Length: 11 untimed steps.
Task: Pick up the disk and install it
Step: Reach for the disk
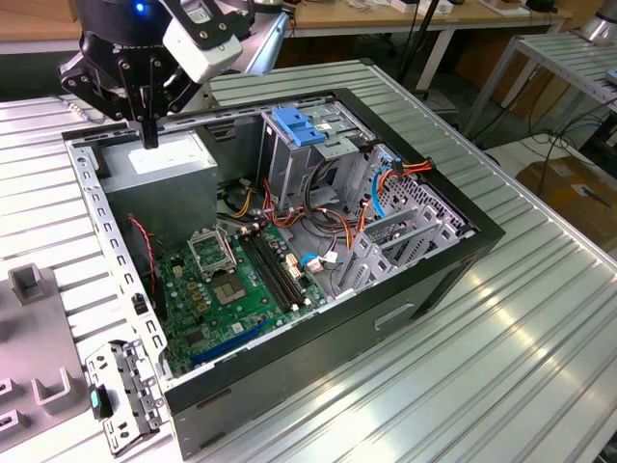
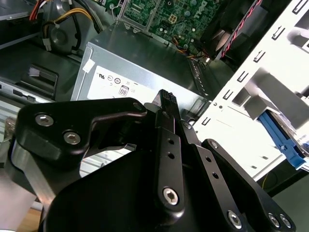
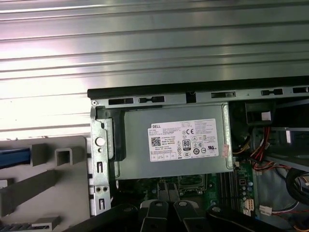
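My jaws hang pressed together, holding nothing, directly above the grey metal power-supply box (image 1: 164, 166) inside the open black computer case (image 1: 415, 289). I judge this a travelling posture, pickup not yet made.

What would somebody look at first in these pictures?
The big open computer case in the middle of the exterior view grabs the eye, with its green circuit board inside and a bright blue handle on top of a grey cage. The robot's black hand hangs over the silver box in the case's far corner, toward the exterior view's left.
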### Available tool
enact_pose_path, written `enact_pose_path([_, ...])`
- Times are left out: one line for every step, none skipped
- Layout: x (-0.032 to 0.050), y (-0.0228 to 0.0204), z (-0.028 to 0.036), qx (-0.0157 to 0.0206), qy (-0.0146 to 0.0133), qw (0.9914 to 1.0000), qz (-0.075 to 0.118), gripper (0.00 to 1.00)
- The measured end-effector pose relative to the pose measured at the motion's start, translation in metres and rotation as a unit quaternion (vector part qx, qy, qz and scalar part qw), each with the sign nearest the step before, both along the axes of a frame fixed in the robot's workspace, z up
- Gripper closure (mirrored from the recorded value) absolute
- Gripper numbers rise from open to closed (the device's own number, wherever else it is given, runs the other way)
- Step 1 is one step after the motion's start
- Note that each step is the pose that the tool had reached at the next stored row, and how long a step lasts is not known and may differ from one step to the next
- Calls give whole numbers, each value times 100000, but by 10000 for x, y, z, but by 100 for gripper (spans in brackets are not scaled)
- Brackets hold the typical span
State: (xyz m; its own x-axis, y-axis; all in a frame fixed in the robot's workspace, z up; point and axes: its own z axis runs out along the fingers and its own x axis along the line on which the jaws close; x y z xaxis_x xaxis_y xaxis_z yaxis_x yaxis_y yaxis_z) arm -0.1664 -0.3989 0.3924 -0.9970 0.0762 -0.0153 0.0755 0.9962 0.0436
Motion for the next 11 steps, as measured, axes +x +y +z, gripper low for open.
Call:
enact_pose_path([-4, 0, 0, 1, 1, 100000, 0, 89])
enact_pose_path([-10, 0, 0, -1, 8, 100000, -1, 89])
enact_pose_path([-15, 0, -1, 4, 7, 100000, -1, 89])
enact_pose_path([-19, 0, -1, 2, 12, 100000, -3, 89])
enact_pose_path([-25, 0, -1, 2, 16, 100000, -1, 89])
enact_pose_path([-28, 0, -1, 2, 17, 100000, 0, 89])
enact_pose_path([-32, 0, -1, 2, 20, 100000, 1, 89])
enact_pose_path([-37, 0, -1, 5, 20, 100000, 1, 89])
enact_pose_path([-41, 0, -1, 0, 26, 100000, 0, 89])
enact_pose_path([-45, 0, -1, 0, 27, 100000, 0, 89])
enact_pose_path([-49, 0, -1, 1, 28, 100000, -2, 89])
